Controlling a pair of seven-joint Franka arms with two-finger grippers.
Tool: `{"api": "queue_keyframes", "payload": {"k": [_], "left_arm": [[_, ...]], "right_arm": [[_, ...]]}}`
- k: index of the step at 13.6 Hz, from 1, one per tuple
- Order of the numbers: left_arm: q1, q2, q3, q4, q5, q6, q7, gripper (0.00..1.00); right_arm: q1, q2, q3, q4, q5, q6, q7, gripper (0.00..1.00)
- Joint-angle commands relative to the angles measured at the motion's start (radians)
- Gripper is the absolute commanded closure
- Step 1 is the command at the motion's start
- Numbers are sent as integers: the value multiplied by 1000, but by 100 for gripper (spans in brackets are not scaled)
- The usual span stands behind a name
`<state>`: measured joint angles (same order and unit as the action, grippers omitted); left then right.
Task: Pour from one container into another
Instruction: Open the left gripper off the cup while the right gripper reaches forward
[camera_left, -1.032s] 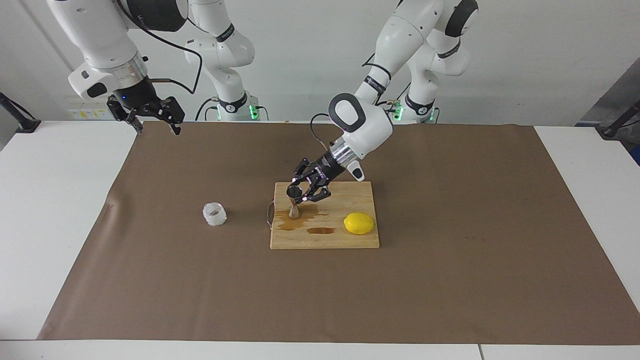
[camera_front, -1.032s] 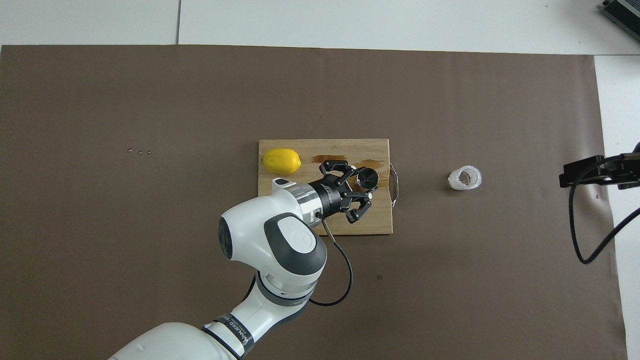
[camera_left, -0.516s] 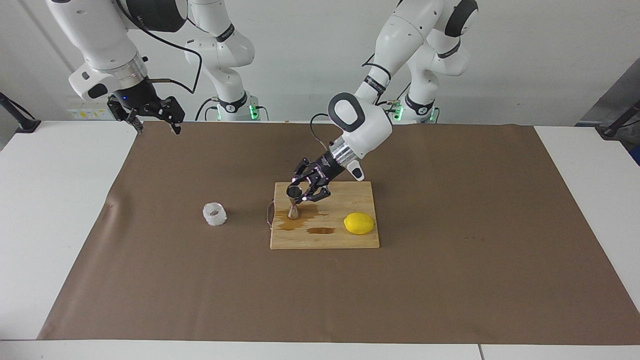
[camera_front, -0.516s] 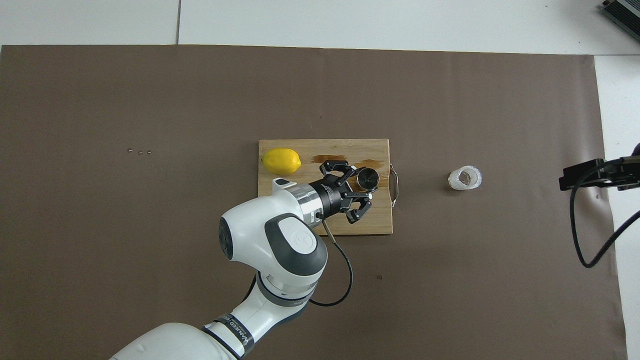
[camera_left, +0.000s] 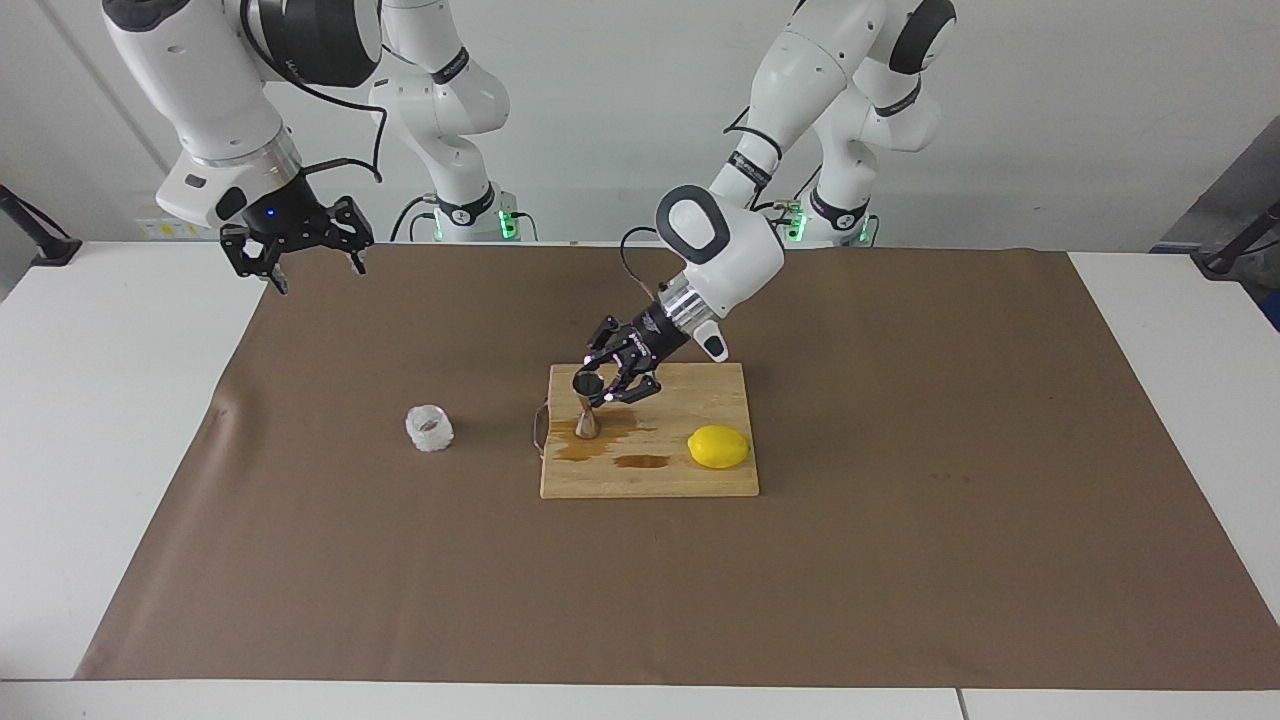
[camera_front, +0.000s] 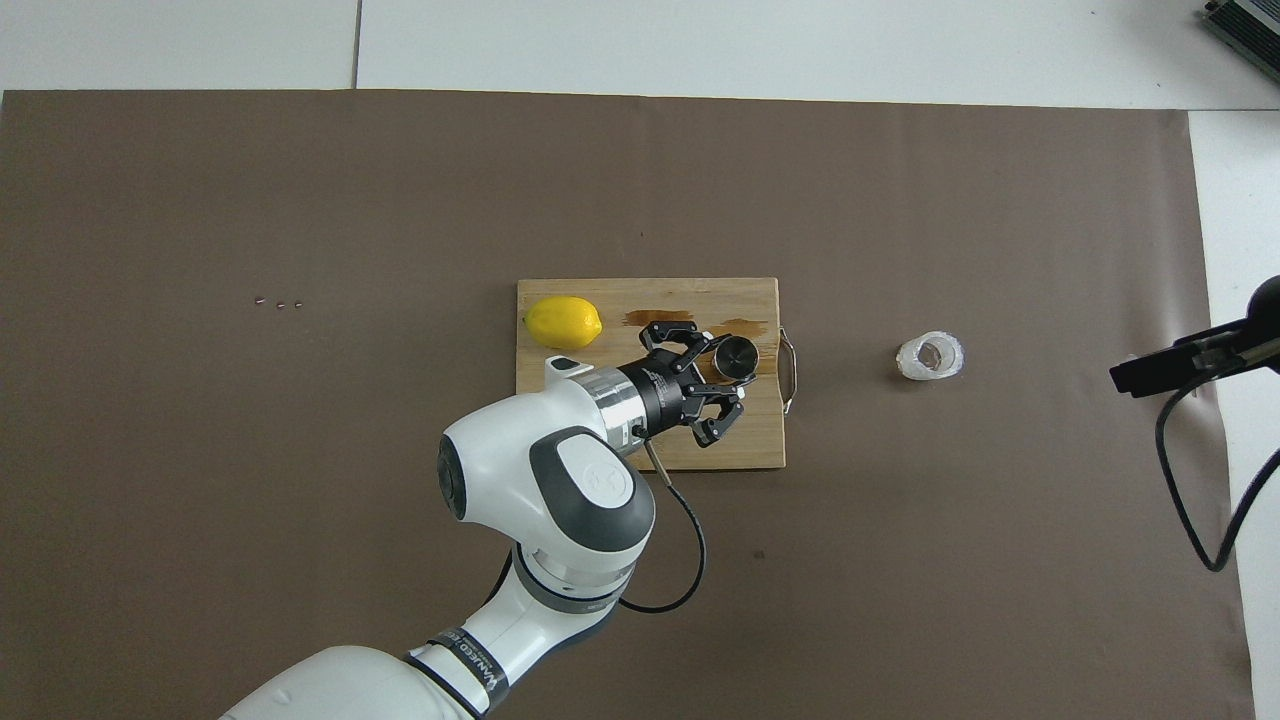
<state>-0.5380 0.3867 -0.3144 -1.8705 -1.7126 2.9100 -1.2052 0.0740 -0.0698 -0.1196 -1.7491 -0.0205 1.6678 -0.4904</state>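
Jigger (camera_left: 587, 404) unmoved; right gripper (camera_left: 312, 262) lower.

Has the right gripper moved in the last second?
Yes. In the facing view the right gripper, open, has turned and dropped slightly toward the brown mat's edge, up near the robots' end; the glass tumbler stays put.

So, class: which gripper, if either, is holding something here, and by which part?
The left gripper grips the steel jigger on the cutting board, at its upper cone just under the rim. The right gripper holds nothing, open above the table.
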Motion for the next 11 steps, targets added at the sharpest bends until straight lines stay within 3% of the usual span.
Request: {"api": "queue_keyframes", "payload": {"k": [1, 5, 11], "left_arm": [[-14, 14, 6, 22, 8, 21, -2, 47], [-14, 14, 6, 22, 8, 21, -1, 40], [-14, 12, 8, 27, 39, 20, 3, 12]], "right_arm": [[-14, -28, -3, -64, 4, 67, -149, 0], [-37, -16, -3, -107, 7, 128, -364, 0], [-60, -5, -3, -158, 51, 180, -443, 0]]}}
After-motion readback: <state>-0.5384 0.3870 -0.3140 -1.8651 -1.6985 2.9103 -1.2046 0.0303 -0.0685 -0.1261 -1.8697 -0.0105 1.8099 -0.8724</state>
